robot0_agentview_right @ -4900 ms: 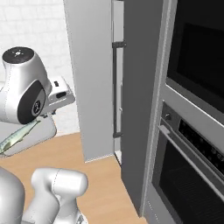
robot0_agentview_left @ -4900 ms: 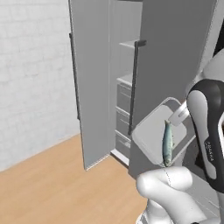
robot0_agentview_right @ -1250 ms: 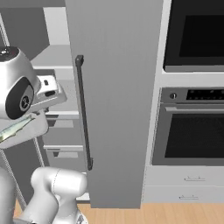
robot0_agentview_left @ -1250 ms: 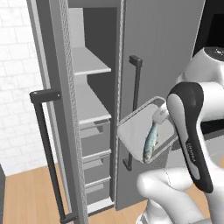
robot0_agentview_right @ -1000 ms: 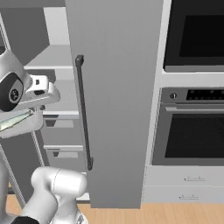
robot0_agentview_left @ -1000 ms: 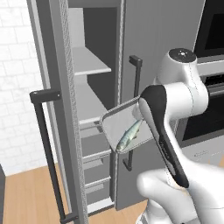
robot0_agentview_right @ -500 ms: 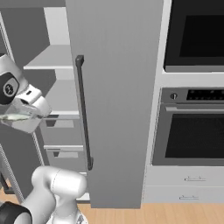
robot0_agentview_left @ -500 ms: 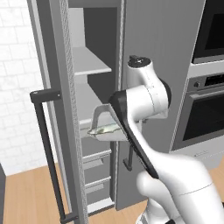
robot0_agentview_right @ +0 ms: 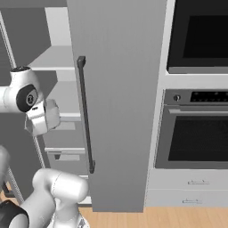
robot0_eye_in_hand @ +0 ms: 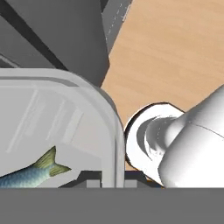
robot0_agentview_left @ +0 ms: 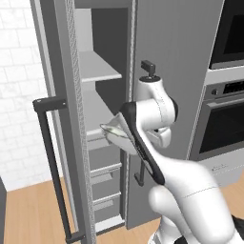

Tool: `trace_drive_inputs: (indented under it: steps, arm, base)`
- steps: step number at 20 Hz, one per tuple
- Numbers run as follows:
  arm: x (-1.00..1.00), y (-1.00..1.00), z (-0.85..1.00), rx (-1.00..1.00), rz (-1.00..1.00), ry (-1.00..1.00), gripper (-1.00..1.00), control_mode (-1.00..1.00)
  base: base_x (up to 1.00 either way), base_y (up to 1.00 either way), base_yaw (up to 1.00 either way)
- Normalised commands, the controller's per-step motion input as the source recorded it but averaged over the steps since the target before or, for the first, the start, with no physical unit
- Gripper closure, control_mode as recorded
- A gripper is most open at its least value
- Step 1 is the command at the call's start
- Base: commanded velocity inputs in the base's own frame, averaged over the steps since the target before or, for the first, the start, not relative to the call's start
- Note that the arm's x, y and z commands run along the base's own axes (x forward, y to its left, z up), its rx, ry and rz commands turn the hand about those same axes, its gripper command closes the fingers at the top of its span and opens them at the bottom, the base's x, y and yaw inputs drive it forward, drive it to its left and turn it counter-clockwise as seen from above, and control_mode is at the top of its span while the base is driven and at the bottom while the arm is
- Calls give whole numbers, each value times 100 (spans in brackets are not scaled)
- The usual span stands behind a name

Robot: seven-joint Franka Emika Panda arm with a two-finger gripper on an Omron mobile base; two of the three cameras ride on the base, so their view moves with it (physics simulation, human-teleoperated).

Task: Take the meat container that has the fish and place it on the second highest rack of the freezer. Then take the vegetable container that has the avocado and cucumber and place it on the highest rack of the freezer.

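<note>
— Where is the meat container (robot0_agentview_left: 116,132) seen?

— It is held out at the end of the arm, at the open freezer (robot0_agentview_left: 102,114), level with the space under the shelf (robot0_agentview_left: 97,66) and above the drawers (robot0_agentview_left: 107,171). In the hand view its clear rounded rim (robot0_eye_in_hand: 114,131) is shown close up, with the fish (robot0_eye_in_hand: 30,173) lying inside, tail toward the right.

— And the gripper (robot0_agentview_right: 44,116)?

— It is seen in the right base view just left of the closed door's handle (robot0_agentview_right: 84,113). The jaws are pinching the container's edge, since it hangs in mid-air at the end of the arm.

— What lies around it?

— The freezer door (robot0_agentview_left: 59,119) is swung open at the left; an oven (robot0_agentview_right: 196,133) is set into the wall at the right.
</note>
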Motion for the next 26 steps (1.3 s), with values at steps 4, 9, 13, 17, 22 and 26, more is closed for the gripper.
trace_drive_inputs:
  steps: [4, 9, 13, 17, 22, 26]
  arm:
    - [37, 48, -42, 10, -48, -15, 100, -100]
    - [62, 43, -38, 0, -33, -13, 100, -100]
    - [57, 21, -16, 3, -19, -2, 100, -100]
    - [50, 16, -3, 19, -2, 0, 100, -100]
    - [43, 20, 0, 25, 0, 0, 100, -100]
    - [41, 33, -8, 5, 0, 0, 100, -100]
  base:
    - [0, 0, 0]
    - [0, 0, 0]
    - [0, 0, 0]
    - [0, 0, 0]
    - [0, 0, 0]
    - [0, 0, 0]
